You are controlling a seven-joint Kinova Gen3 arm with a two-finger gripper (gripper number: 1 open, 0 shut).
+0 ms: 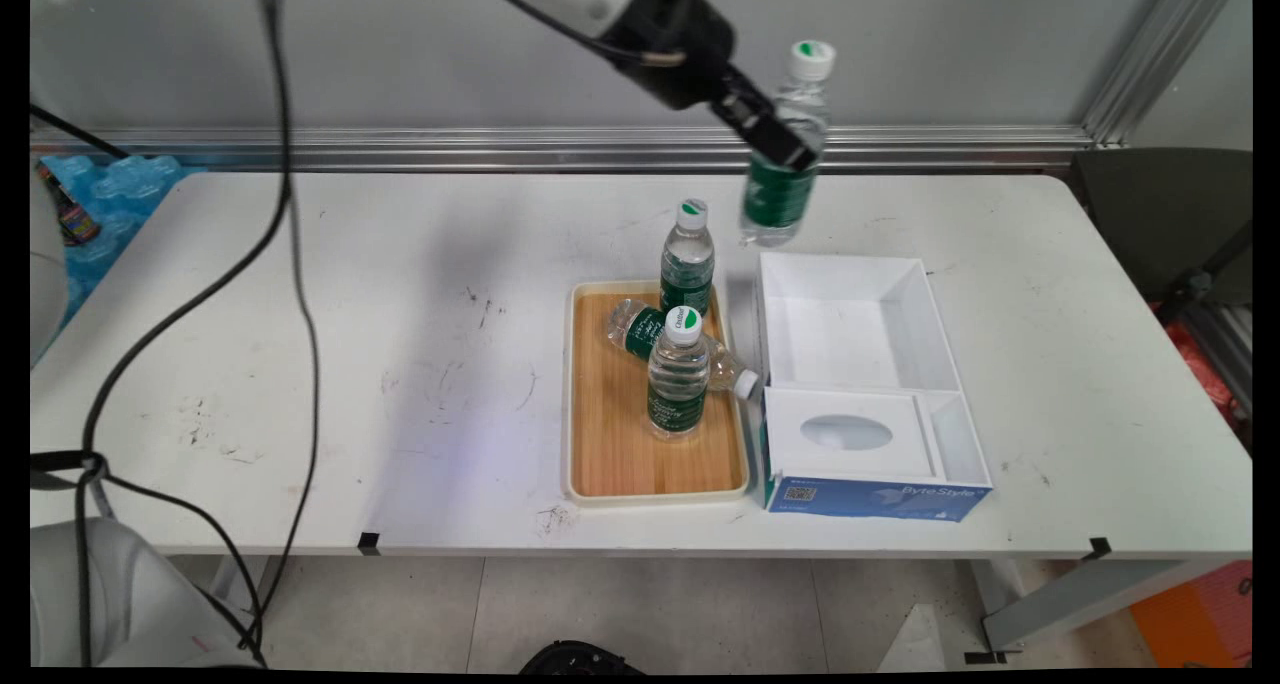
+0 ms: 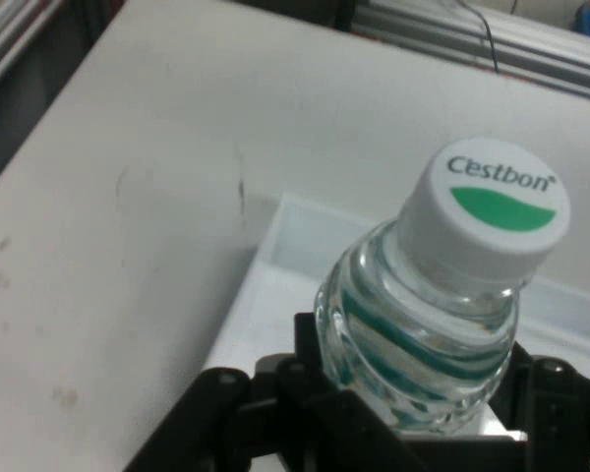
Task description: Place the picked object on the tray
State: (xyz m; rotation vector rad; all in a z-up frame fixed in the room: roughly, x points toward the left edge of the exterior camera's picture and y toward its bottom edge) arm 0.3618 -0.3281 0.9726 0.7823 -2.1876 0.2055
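Hand view alone: "Cestbon" lettering on claw-held bottle [image 2: 428, 324] cap [image 2: 492, 206].

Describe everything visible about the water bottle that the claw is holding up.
The held bottle is clear ribbed plastic with a green label and a white cap printed Cestbon over a green patch. It hangs in the air, roughly upright and slightly tilted, above the table's far side just beyond the white box. The claw is clamped on its body; nothing else touches it.
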